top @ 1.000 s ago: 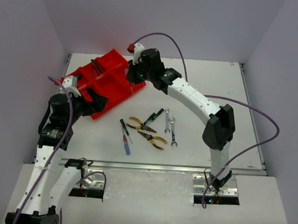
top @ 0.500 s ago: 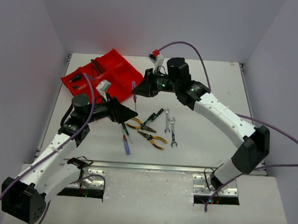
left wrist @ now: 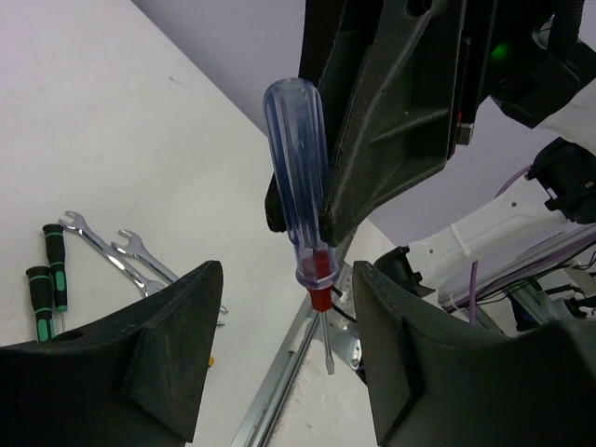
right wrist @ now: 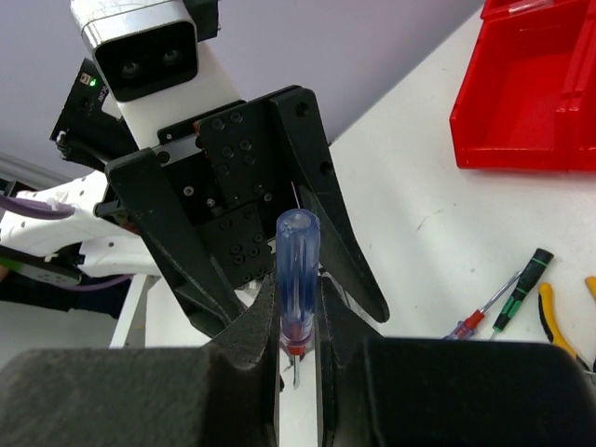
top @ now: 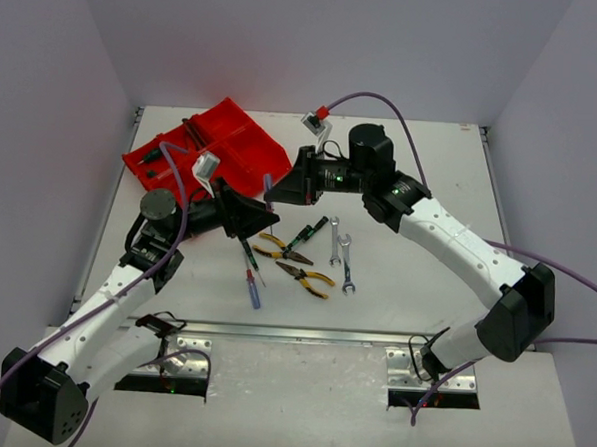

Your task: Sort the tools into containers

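Two sets of jaws meet in the air above the table [top: 432, 160], one blue screwdriver [left wrist: 298, 168] between them.
We note the right gripper [right wrist: 298, 321] clamped on the clear blue handle, low down near its red collar; the tool hangs roughly upright, handle up and tip down. The left gripper [left wrist: 289, 279] faces it with its jaws parted, one on each side of the collar, a gap on both sides and no contact. Both hover near the front corner of the red tray [top: 237, 145], which lies at the table's far left. On the table just in front we count two yellow-handled pliers [top: 282, 248], two silver wrenches [top: 335, 240], green-black screwdrivers [top: 308, 231] and a small blue-handled screwdriver [top: 254, 293].
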Motion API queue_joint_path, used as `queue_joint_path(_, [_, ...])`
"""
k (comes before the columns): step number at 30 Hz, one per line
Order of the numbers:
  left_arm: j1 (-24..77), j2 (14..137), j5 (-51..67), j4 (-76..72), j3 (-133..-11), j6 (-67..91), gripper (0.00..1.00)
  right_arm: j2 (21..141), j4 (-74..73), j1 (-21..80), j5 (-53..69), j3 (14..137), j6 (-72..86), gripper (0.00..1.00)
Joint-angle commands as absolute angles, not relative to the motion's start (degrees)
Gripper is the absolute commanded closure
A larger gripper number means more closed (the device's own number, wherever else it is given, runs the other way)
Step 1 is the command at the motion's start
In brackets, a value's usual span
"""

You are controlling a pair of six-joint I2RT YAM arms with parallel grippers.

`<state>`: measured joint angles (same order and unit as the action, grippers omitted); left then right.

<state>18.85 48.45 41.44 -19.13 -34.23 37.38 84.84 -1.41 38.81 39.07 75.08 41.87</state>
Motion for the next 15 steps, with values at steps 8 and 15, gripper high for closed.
queue_joint_path(8, [19.87,50.09,41.91,-24.58,-37.61,37.62,1.0,83.85,5.08,38.76,43.58,74.41,44.52,0.99])
queue_joint_path(15, [20.21,47.9,33.37,-19.6,-38.67,34.28,1.0,81.59,2.89,38.38,36.8,71.37,42.22,0.01])
